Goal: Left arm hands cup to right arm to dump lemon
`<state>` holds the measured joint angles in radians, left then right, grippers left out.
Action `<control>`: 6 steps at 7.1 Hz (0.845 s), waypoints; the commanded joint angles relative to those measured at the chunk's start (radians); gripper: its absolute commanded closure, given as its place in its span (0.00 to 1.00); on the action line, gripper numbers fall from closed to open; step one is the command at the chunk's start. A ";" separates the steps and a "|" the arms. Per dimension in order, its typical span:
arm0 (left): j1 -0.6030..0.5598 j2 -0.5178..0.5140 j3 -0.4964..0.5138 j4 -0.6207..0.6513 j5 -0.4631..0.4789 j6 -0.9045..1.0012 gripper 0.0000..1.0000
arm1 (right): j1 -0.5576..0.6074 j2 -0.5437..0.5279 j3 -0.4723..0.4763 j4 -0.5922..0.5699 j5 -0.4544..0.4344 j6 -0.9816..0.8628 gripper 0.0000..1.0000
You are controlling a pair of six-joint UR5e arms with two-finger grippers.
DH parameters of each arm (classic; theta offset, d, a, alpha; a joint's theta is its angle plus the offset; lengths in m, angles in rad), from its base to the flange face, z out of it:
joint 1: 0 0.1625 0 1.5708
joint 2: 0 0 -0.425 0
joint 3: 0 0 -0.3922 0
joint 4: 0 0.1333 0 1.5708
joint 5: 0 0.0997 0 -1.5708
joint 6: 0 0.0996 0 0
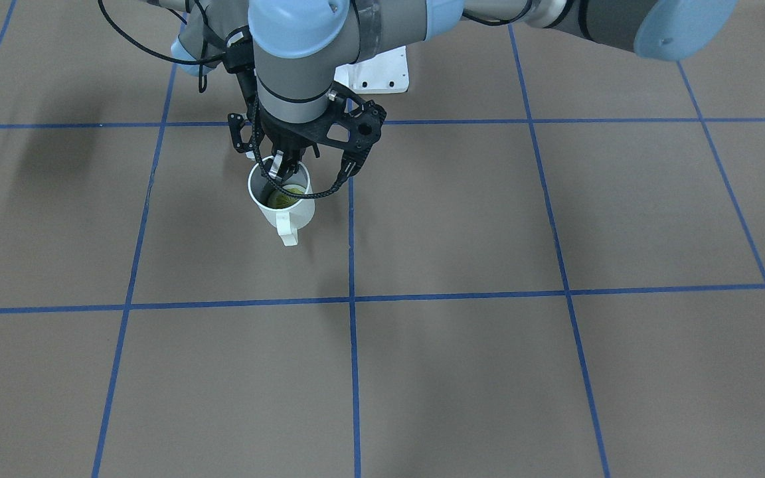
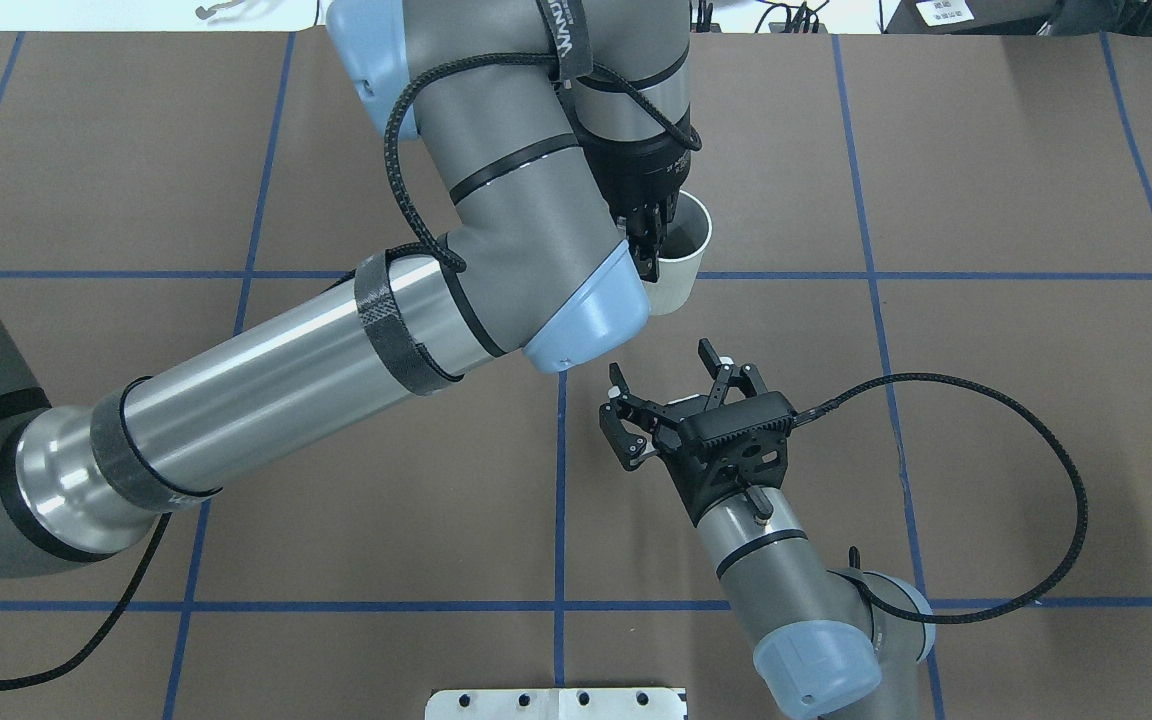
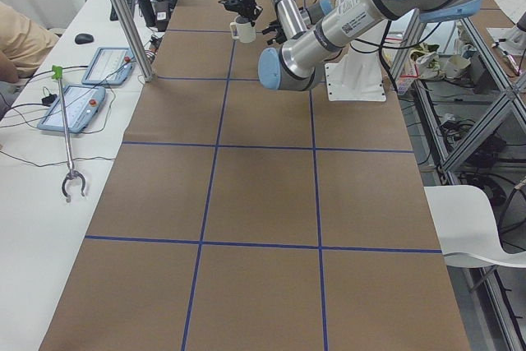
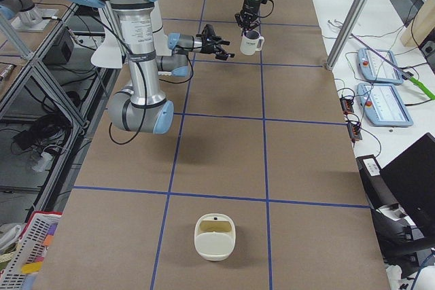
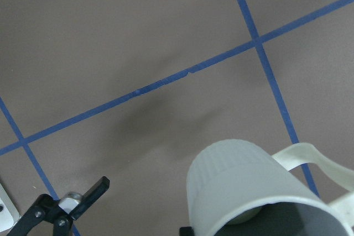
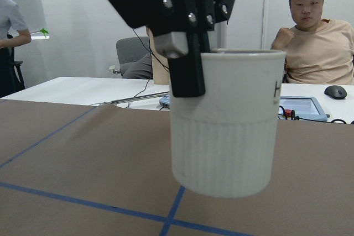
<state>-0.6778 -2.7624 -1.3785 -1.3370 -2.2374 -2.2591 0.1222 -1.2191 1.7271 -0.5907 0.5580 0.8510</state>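
Observation:
The off-white cup [image 2: 684, 262] hangs above the table, upright, with its handle [image 1: 287, 232] pointing away from the robot. My left gripper [image 2: 648, 255] is shut on the cup's rim, one finger inside and one outside. The yellow-green lemon [image 1: 287, 195] lies inside the cup. My right gripper [image 2: 664, 370] is open and empty, a short way on the robot's side of the cup and pointing at it. In the right wrist view the cup [image 6: 227, 136] fills the middle, with the left gripper's finger [image 6: 188, 64] on its rim. The cup also shows in the left wrist view [image 5: 238, 186].
A white mounting plate [image 2: 556, 703] lies at the robot's base. A cream basket-like container [image 4: 215, 237] stands far along the table at the robot's right end. An operator [image 6: 312, 42] sits beyond the far edge, with pendants [image 4: 384, 96] on the side bench.

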 commanded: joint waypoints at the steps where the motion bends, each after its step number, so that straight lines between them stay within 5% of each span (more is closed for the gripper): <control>1: 0.001 0.006 -0.004 0.005 0.002 0.001 1.00 | 0.016 0.003 -0.003 0.003 -0.027 0.000 0.01; 6: 0.040 0.003 -0.004 0.004 0.002 0.001 1.00 | 0.040 0.010 -0.003 0.005 -0.027 0.000 0.01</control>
<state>-0.6462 -2.7594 -1.3815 -1.3318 -2.2343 -2.2591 0.1604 -1.2107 1.7242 -0.5860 0.5308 0.8513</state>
